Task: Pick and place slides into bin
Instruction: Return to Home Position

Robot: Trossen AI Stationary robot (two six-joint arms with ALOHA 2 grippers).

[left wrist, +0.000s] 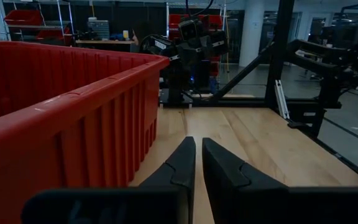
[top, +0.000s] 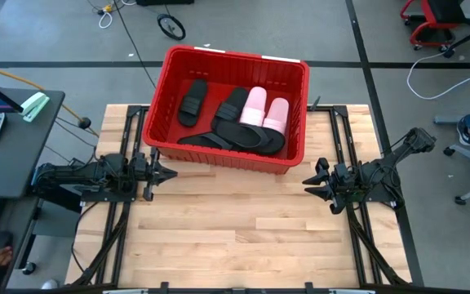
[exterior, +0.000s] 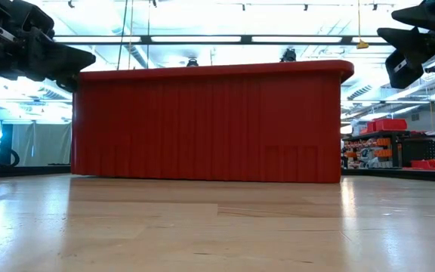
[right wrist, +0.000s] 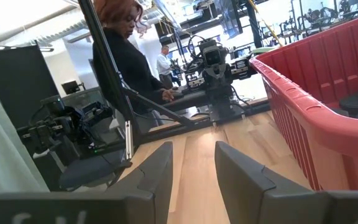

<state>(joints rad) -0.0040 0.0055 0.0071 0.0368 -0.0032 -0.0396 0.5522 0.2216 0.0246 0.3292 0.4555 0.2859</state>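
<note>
Wooden tabletop (top: 235,245): pink and black slide sandals (top: 255,110), seemingly all six, lie inside red ribbed plastic crate (top: 219,159). Flanking its near wall, left gripper (top: 170,172) all but closed, right gripper (top: 310,183) parted, both empty.

Open table (top: 243,237) on the near side; tall red bin (top: 219,155) a wall across the far side.

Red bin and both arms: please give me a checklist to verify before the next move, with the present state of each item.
1. No slides left on the table: ok, pink and black ones lie in the bin.
2. Left gripper empty: ok, shut on nothing.
3. Right gripper empty: ok, open.
4. Both grippers apart from the bin: ok.
5. Person beside the table out of reach: cannot tell.
</note>
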